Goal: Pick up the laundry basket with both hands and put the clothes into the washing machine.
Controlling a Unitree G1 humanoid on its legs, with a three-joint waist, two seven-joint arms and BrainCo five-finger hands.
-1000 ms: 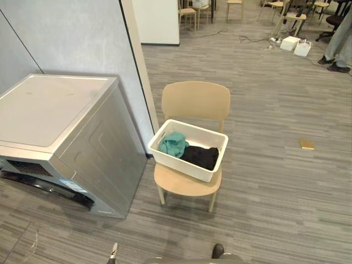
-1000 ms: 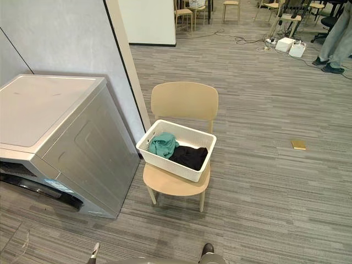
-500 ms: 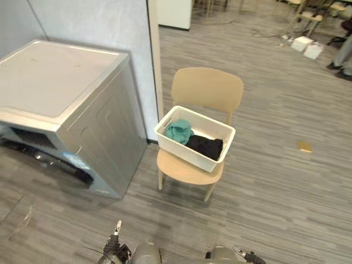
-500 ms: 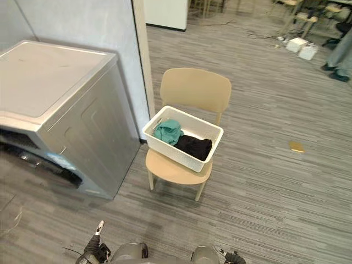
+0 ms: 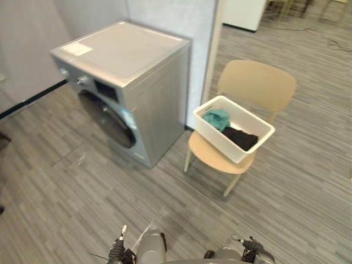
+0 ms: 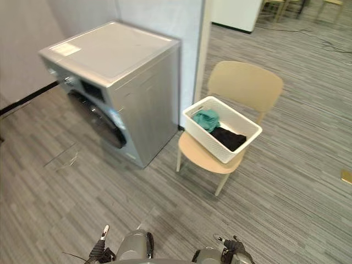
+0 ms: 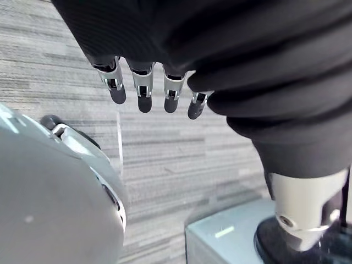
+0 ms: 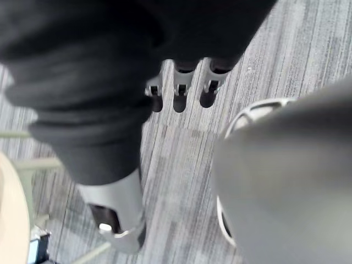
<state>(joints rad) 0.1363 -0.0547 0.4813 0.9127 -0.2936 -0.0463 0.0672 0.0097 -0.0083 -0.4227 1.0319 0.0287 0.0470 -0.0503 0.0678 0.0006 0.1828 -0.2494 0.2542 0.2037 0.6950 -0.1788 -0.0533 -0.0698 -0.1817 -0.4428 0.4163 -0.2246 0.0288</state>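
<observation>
Silver fingers with dark tips hang straight and slack from the left hand [image 7: 171,93], holding nothing, with grey plank floor [image 7: 165,148] past them. The right hand [image 8: 180,91] is the same: fingers loose and straight, empty, above the floor.

Both hands are well apart from the basket [image 5: 217,140]. It is white and sits on the seat of a tan chair [image 5: 258,82], turned at an angle to the seat. Inside it, a teal cloth [image 5: 216,117] is bunched at the end nearer the washer [image 5: 126,55], and a black cloth [image 5: 242,137] lies touching it at the other end.

The washer, grey with a flat top, stands just to the left of the chair against a pale wall [image 5: 176,14]. Its dark round door [image 5: 107,121] on the front looks closed.
</observation>
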